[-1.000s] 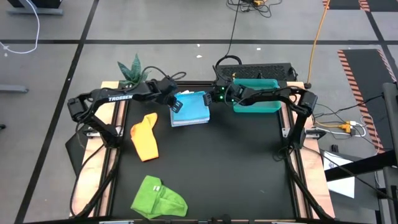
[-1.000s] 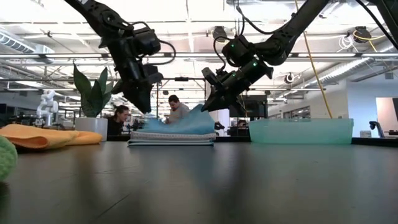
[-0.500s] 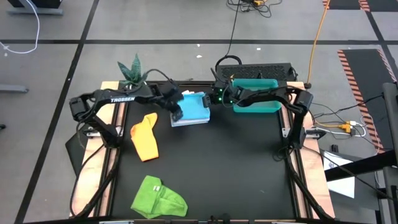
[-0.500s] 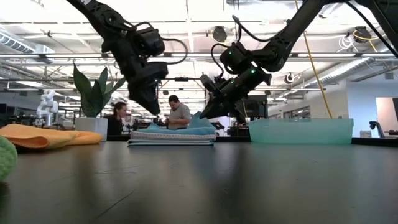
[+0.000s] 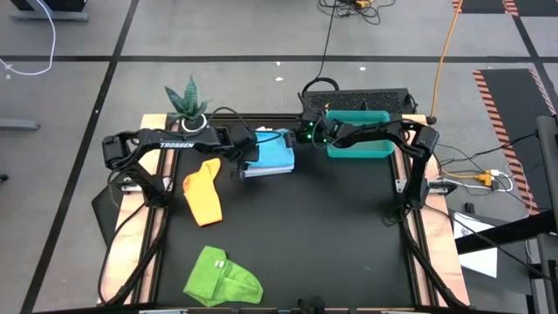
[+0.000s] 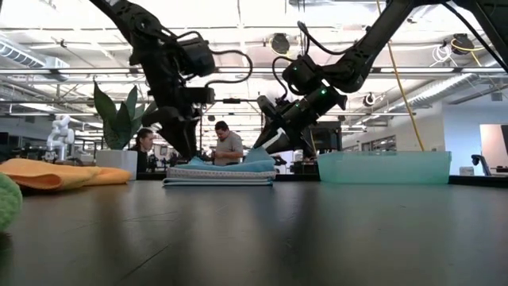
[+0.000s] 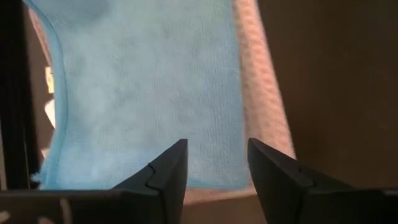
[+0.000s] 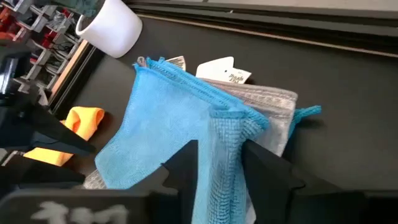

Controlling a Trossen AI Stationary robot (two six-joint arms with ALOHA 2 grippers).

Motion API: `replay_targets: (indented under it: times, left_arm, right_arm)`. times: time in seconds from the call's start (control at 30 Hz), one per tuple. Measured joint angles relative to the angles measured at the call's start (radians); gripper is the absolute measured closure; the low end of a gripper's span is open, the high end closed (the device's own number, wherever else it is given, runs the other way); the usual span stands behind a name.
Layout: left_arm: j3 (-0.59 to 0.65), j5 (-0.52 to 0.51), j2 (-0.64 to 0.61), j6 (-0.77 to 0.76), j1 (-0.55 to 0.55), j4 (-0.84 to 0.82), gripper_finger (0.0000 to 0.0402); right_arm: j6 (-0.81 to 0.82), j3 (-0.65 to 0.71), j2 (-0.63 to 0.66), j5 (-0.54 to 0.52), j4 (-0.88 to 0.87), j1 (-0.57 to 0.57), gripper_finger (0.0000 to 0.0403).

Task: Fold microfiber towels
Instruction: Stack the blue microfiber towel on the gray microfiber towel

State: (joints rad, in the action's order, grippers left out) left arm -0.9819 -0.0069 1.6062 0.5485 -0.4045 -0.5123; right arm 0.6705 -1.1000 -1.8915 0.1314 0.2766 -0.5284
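Note:
A blue microfiber towel (image 5: pixel 272 153) lies on top of a white-grey one (image 8: pixel 273 102), stacked on the black table (image 5: pixel 331 227) at the far middle. My left gripper (image 7: pixel 214 158) stands open just above the blue towel's left part (image 5: pixel 242 167). My right gripper (image 8: pixel 219 149) is open at the stack's far right corner (image 5: pixel 299 138), and a raised fold of the blue towel (image 8: pixel 227 134) stands between its fingers. A yellow-orange towel (image 5: pixel 202 190) lies crumpled at the left. A lime green towel (image 5: pixel 222 277) lies at the near left. My right gripper comes slanting down from the table's right side, with a raised fold (image 8: pixel 225 140) at the blue towel's right corner in the gap between its fingers. Whether the fingers still touch the fold I cannot tell. The rest of the towel lies flat on the stack.
A teal plastic tray (image 5: pixel 359 139) stands at the far right, next to my right arm. A potted plant (image 5: pixel 185 100) stands at the far left corner. A black box (image 5: pixel 366 96) sits behind the tray. People show in the room beyond the table (image 6: pixel 226 147).
My left gripper has moved toward the table's near edge and down, along the stack's left side. My right gripper has come down a little. The blue towel's right corner, held high a second ago, has sunk toward the stack.

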Motion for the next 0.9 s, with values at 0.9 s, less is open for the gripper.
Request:
replay_targets:
  times: [0.9]
  left_arm:
    - [0.001,-0.106,0.084,-0.102,0.003,-0.021,0.0372]
  right_arm:
    - [-0.118,0.000,0.200,-0.026,-0.178,-0.041,0.0223]
